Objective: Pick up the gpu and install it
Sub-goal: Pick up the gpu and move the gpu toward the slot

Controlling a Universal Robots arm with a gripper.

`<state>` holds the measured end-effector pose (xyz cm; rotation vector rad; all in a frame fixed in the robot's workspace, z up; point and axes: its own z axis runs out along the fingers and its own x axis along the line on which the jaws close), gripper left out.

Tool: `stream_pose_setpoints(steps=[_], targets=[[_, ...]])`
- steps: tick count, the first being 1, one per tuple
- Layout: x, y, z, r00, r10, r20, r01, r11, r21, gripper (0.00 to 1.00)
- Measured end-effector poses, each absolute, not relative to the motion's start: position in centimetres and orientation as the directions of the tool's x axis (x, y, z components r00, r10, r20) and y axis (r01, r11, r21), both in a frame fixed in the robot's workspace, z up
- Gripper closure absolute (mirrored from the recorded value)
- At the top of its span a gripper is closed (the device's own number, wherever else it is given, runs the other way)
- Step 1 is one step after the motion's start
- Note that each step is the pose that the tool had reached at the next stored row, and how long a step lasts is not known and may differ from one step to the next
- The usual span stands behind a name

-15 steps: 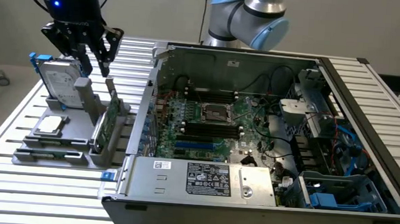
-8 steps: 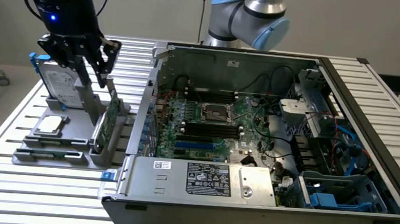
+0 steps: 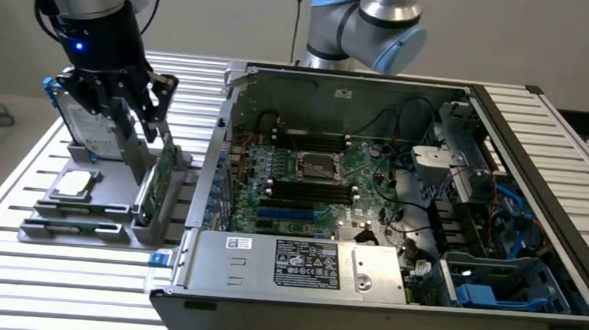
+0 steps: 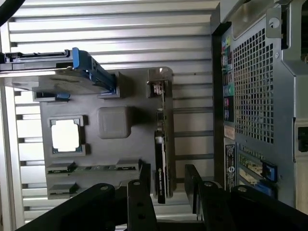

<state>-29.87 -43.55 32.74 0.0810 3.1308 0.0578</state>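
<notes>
Table (image 3: 56, 289): slatted metal, one, carries everything.

Case (image 3: 373, 207): one, lying open, fills the centre and right of the exterior view. Board is exposed and I see no card seated in the slots.

Arm (image 3: 373, 25): one. A joint sits at top centre and the wrist comes down at the upper left of the exterior view.

Tray (image 3: 79, 225): one grey fixture, left of the case, lower left of the exterior view.

Drive (image 3: 79, 127): one, silver with blue clips, upright at the tray's far end.

gpu (image 3: 163, 177): one, parked on edge in the tray slot nearest the case, green face showing. Not picked up yet.

Gripper (image 3: 139, 136): one, partly open, holding nothing. It hangs right over the gpu, at the card's far end.

Key relation: the gpu lies straight below the gripper. Its long axis runs along the tray, roughly parallel to the case's side wall. In the wrist view the card (image 4: 161, 144) is edge-on and lines up with the gap of the gripper (image 4: 166, 185), one of the fingers (image 4: 139, 192) on each side of it. I judge the jaws would close across its thin dimension. No contact that I can make out.

Chip (image 3: 76, 185): one, small silver square, flat on the tray between drive and near edge.
</notes>
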Motion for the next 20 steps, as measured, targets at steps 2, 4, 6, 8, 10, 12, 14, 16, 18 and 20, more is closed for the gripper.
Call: stream_pose_setpoints(steps=[2, 4, 6, 8, 10, 12, 14, 16, 18, 20], targets=[[-29.9, -43.6, 32.4, -0.999, 0.048, -0.008, 0.048, 0.998, 0.037, 0.58], [-29.9, -43.7, 32.0, -0.999, 0.045, -0.008, 0.045, 0.998, 0.037, 0.58], [-29.9, -43.7, 31.6, -0.999, 0.042, -0.008, 0.042, 0.998, 0.037, 0.58], [-29.9, -43.7, 31.3, -0.999, 0.040, -0.008, 0.040, 0.999, 0.037, 0.58], [-29.9, -43.8, 30.9, -0.999, 0.038, -0.008, 0.038, 0.999, 0.037, 0.58], [-29.9, -43.8, 30.6, -0.999, 0.036, -0.008, 0.036, 0.999, 0.037, 0.58], [-29.9, -43.9, 30.2, -0.999, 0.035, -0.008, 0.034, 0.999, 0.037, 0.58], [-29.9, -43.9, 29.8, -0.999, 0.033, -0.008, 0.033, 0.999, 0.037, 0.58], [-29.9, -44.0, 29.5, -0.999, 0.032, -0.008, 0.031, 0.999, 0.037, 0.58], [-29.9, -44.0, 29.1, -1.000, 0.030, -0.008, 0.030, 0.999, 0.037, 0.58]])
